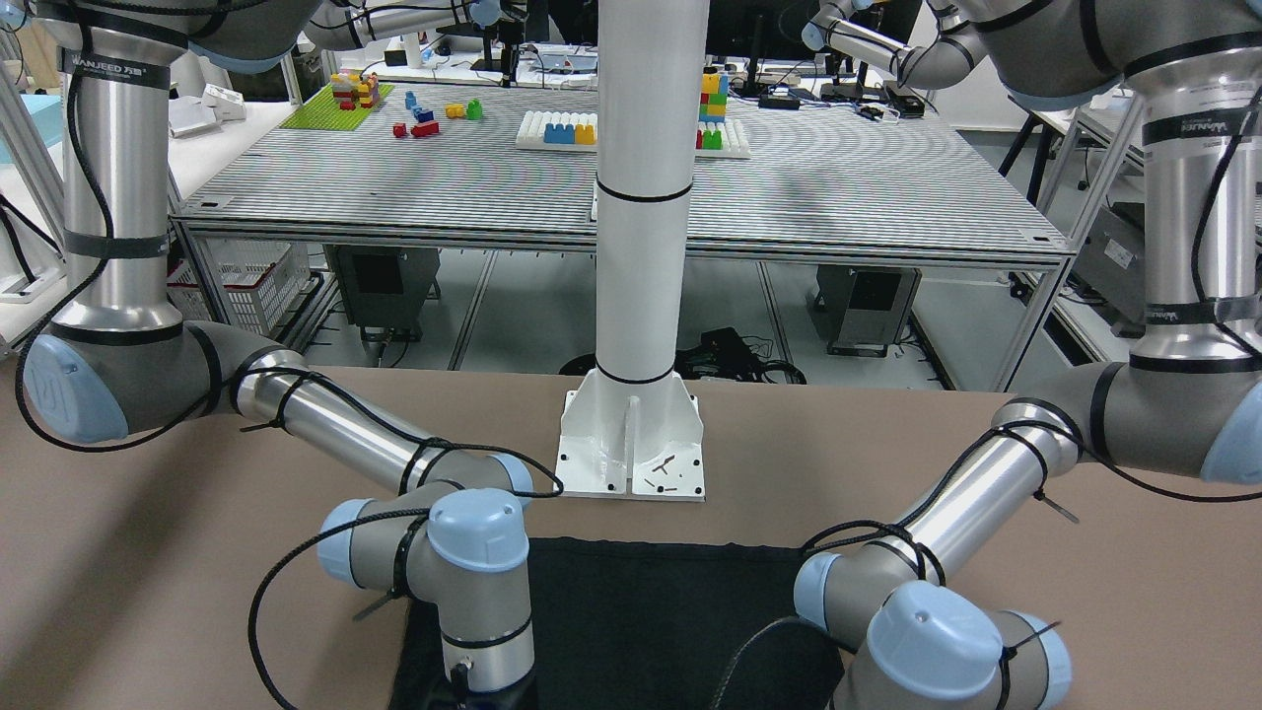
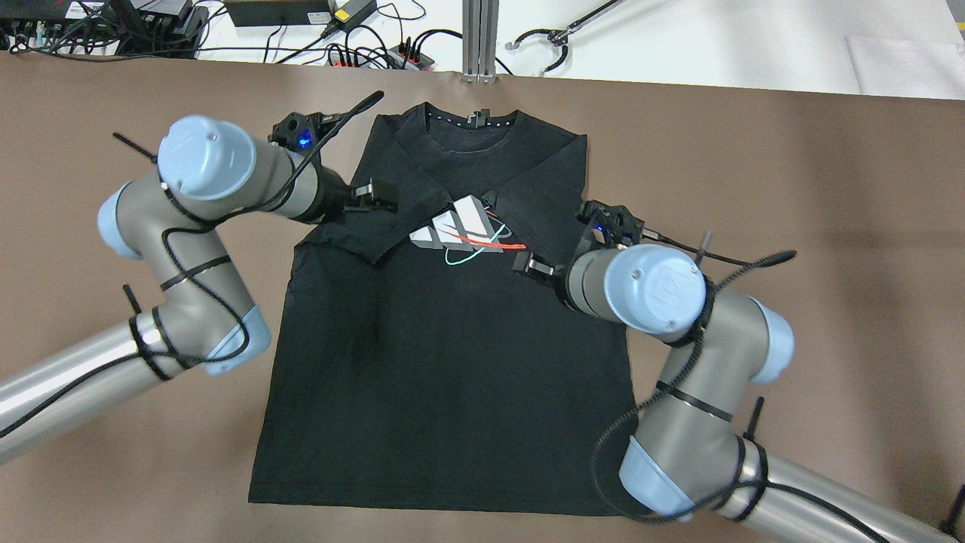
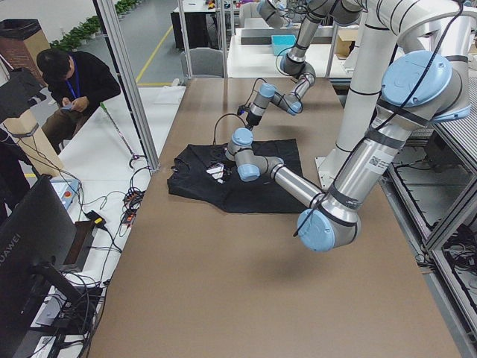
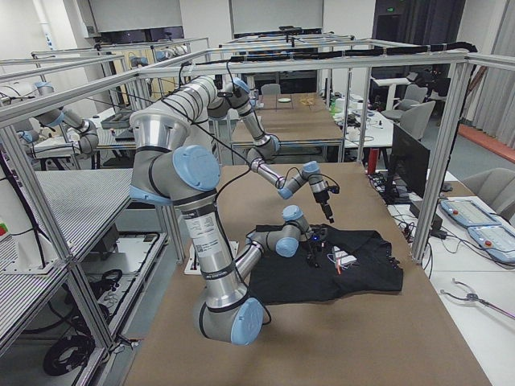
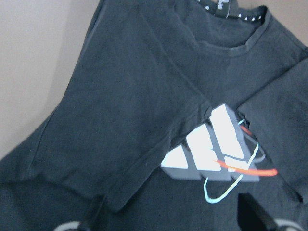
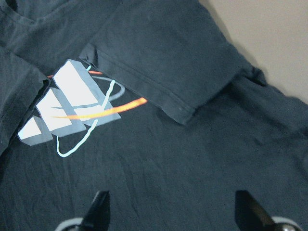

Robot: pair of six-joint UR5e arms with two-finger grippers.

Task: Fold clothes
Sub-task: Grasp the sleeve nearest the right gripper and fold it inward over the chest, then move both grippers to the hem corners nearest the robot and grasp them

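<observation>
Front-facing camera first: the black T-shirt (image 1: 641, 611) lies flat on the brown table (image 1: 148, 592), its near-robot edge just short of the white post base (image 1: 631, 454). Both wrists dip below the frame's bottom edge, so the fingers are not seen here. There is bare tabletop to either side.

Overhead now. The left gripper (image 2: 375, 196) sits over the folded-in sleeve (image 2: 399, 226) on its side. That sleeve's hem runs diagonally just ahead of the fingertips, toward the logo (image 2: 460, 230). The right gripper (image 2: 532, 265) hovers at the tip of the other folded sleeve (image 2: 543, 204), with the logo just ahead of it. The collar (image 2: 467, 132) is beyond both, near the table's far edge, where cables (image 2: 362, 45) crowd. The bottom hem (image 2: 422, 507) is straight, well behind both grippers. Outboard of each wrist the brown surface is wide and open.

Left side view: the near arm reaches low over the shirt, with a long run of bare table nearer the camera.

Right side view: the near arm's wrist hangs over the shirt's robot-side half, and the far arm is raised higher.

Left wrist camera: the fingers (image 5: 96, 214) are spread wide and blurred at the bottom corners. The sleeve hem corner sits between them, just ahead, and nothing is gripped.

Right wrist camera: the fingers (image 6: 100, 207) are apart too, with plain shirt front between them. The sleeve edge is further ahead, and table shows past its outer side.
</observation>
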